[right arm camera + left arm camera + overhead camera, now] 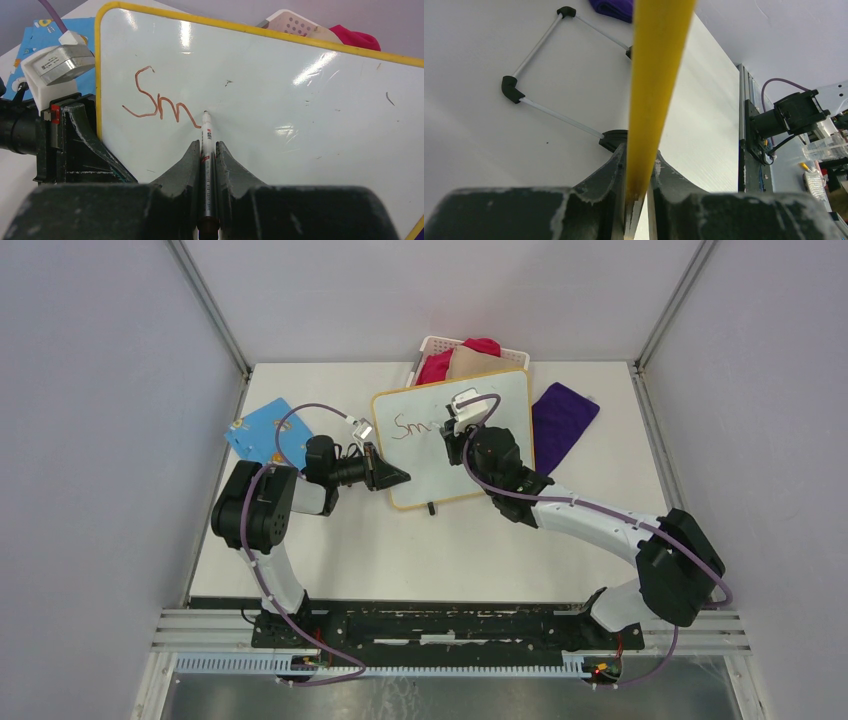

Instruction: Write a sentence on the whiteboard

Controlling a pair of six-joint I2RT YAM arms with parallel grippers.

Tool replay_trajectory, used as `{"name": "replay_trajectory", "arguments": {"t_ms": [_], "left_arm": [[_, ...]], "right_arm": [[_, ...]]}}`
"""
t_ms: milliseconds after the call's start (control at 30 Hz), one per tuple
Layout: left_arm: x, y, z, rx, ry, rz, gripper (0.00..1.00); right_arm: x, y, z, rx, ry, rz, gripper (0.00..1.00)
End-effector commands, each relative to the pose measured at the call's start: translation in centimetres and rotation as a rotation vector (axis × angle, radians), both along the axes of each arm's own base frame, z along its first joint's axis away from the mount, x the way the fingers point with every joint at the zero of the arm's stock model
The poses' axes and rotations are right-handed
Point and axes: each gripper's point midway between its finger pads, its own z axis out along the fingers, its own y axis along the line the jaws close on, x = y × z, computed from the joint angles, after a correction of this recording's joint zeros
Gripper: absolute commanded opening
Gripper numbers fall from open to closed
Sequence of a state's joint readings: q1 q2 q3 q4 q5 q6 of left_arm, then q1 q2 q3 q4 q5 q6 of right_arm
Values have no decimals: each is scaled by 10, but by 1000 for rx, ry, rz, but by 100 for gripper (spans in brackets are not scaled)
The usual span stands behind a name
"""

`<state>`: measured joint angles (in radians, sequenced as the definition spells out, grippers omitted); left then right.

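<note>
Item 1. Right gripper (205, 148): we log the fingers clamped together on a marker (206, 134). The barrel runs up between them and the tip touches the board.

Item 2. Sentence (157, 103): thin red strokes that read only "Sm". The marker tip sits just past the end of the last stroke of the "m".

Item 3. Whiteboard (300, 100): white face, yellow rim, a few small dark marks. From above we see it at the far middle of the table (400, 550), turned slightly askew.

Item 4. Left gripper (636, 167): fingers closed on the yellow rim at the board's left edge, near its near corner. In the left wrist view we also see the table top, with black corner pieces joined by thin rods on it.

Item 5. Basket (435, 343): white and perforated, just behind the board's far edge, holding a red cloth (482, 345).

Item 6. Purple cloth (562, 418): flat on the table, just right of the board.

Item 7. Blue board (262, 430): on the table left of the whiteboard, behind the left arm.
</note>
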<state>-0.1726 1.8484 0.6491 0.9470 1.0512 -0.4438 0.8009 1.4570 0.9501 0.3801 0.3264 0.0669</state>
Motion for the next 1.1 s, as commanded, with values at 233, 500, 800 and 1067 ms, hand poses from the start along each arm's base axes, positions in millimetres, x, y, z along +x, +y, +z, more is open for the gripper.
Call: {"name": "replay_trajectory", "arguments": {"t_ms": [233, 500, 800, 1067], "left_arm": [[7, 1, -9, 47, -3, 43, 2], [6, 0, -9, 53, -4, 39, 2], [6, 0, -11, 56, -1, 36, 2], [6, 0, -11, 62, -3, 36, 2]], "right_arm": [[2, -4, 6, 38, -14, -30, 0], [-2, -7, 0, 27, -1, -28, 0], [-4, -13, -2, 22, 1, -41, 0], [-5, -16, 26, 69, -45, -47, 0]]}}
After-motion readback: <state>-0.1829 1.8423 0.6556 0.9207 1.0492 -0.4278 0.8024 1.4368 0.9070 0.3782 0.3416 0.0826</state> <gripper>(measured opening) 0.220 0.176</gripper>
